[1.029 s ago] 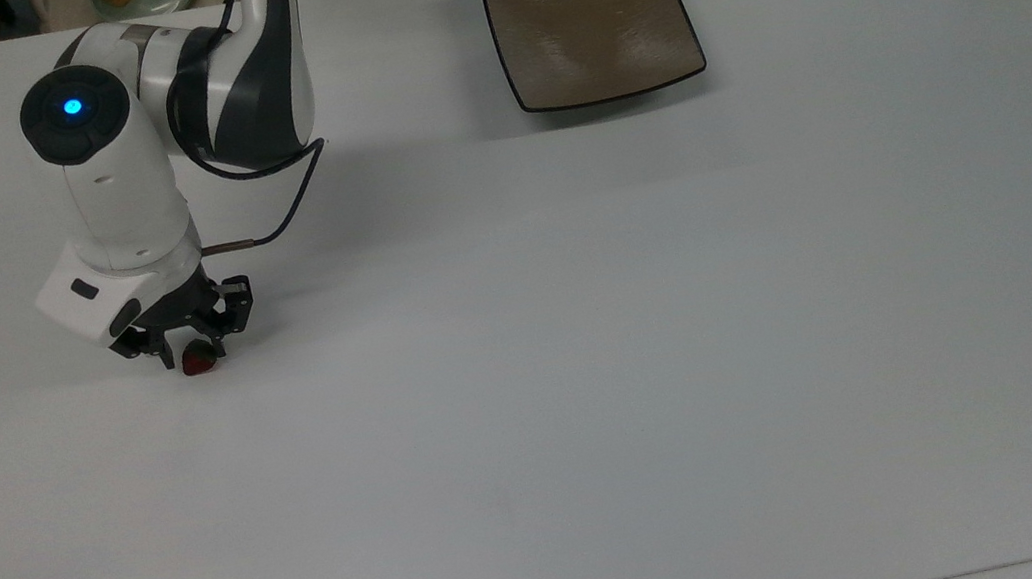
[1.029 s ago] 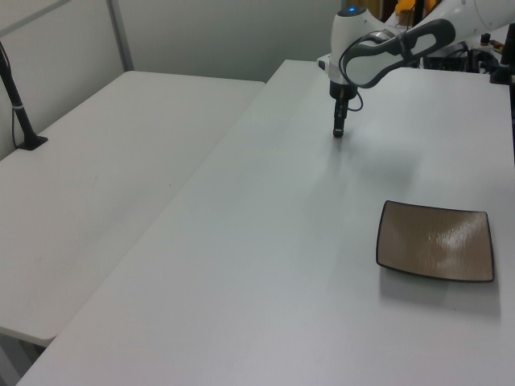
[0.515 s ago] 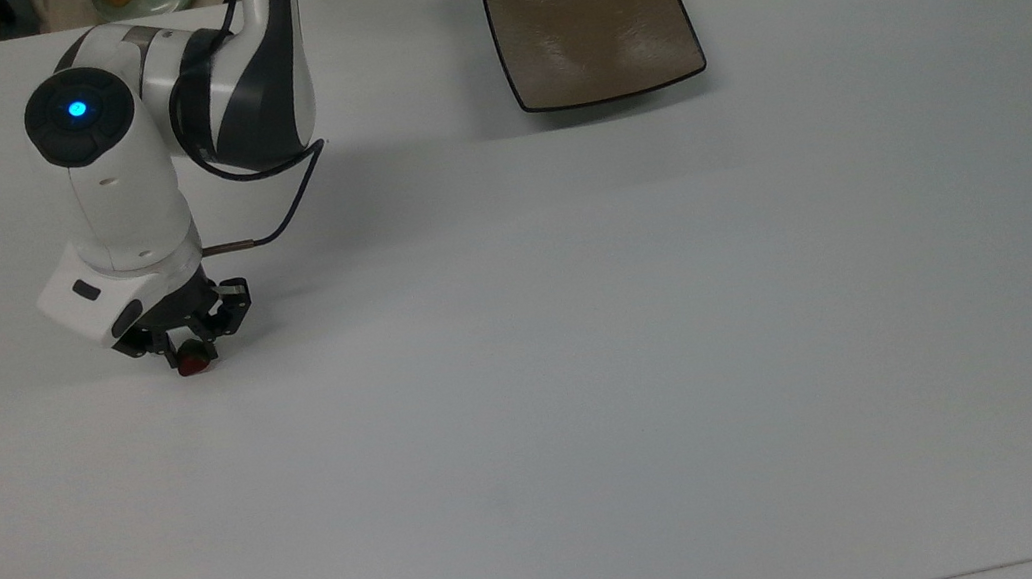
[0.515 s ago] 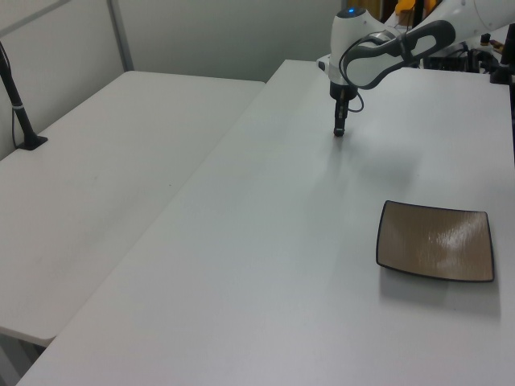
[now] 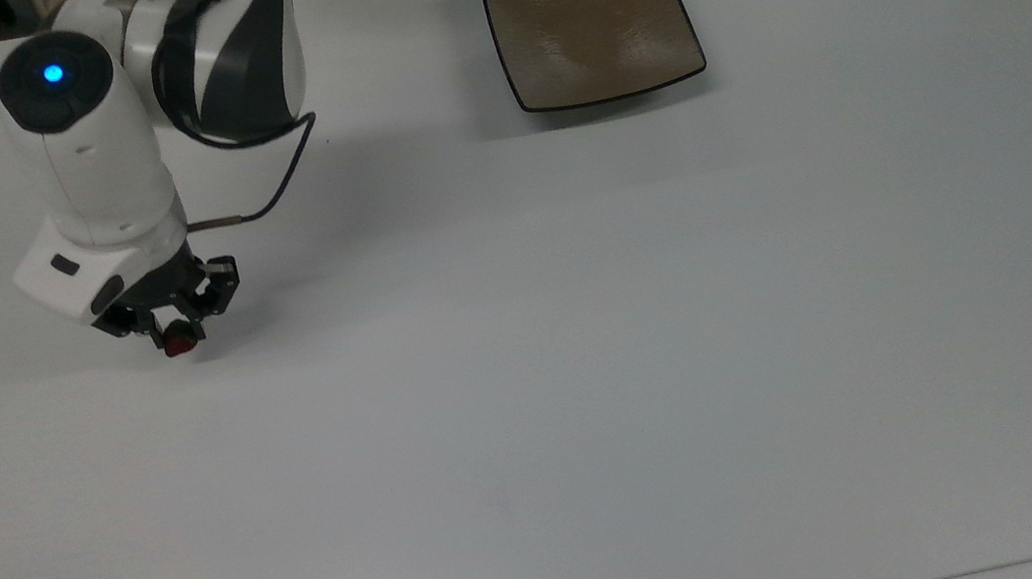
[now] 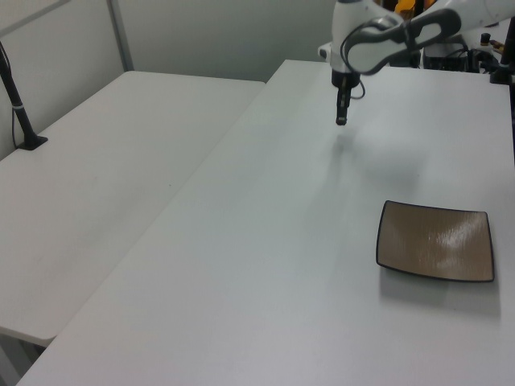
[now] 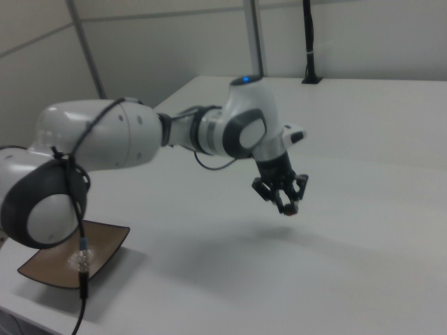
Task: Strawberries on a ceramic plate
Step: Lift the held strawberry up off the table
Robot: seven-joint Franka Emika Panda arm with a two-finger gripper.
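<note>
- My jaws (image 5: 175, 334) are clamped on the strawberry (image 5: 176, 344), and over the last moment I have come up off the surface (image 5: 588, 370). In the right view the jaws (image 7: 286, 204) hang clear above a soft shadow, the red strawberry (image 7: 290, 208) pinched at their tips.
- In the top view, the berry has drifted slightly up and toward the top view's left with me. I judge this to be lift, not slip: the grasp holds and the pick is done.
- That leaves the carry. The ceramic plate (image 5: 591, 21) sits well apart from my jaws, toward the top view's upper right, bare and unmoved. My next job is a long sideways travel, then a lowering over its middle.
- Hard to make out: the strawberry is so small between my fingers that I cannot tell how deep it sits or which way its green cap points. A shallow pinch could let it roll out on the way.
- In the left view my jaws (image 6: 342, 119) are a thin dark stem beyond the ceramic plate (image 6: 435, 240), and the berry is too small to pick out.
- In the right view the ceramic plate (image 7: 105, 255) is partly covered by my own arm's base joint and a hanging cable (image 7: 80, 265).
</note>
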